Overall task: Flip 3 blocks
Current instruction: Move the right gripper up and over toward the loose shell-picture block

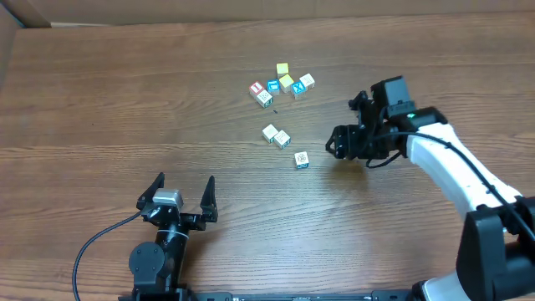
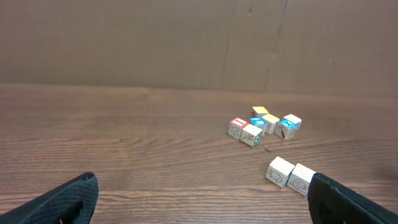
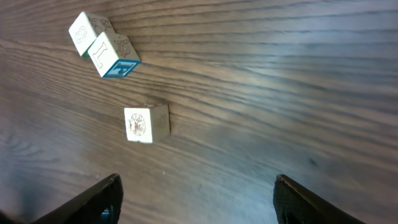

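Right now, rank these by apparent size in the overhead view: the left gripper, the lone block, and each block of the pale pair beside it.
1. left gripper, clearly the largest.
2. Tied: lone block, left block of the pair, right block of the pair. All three look alike in size, so no ranking among them.
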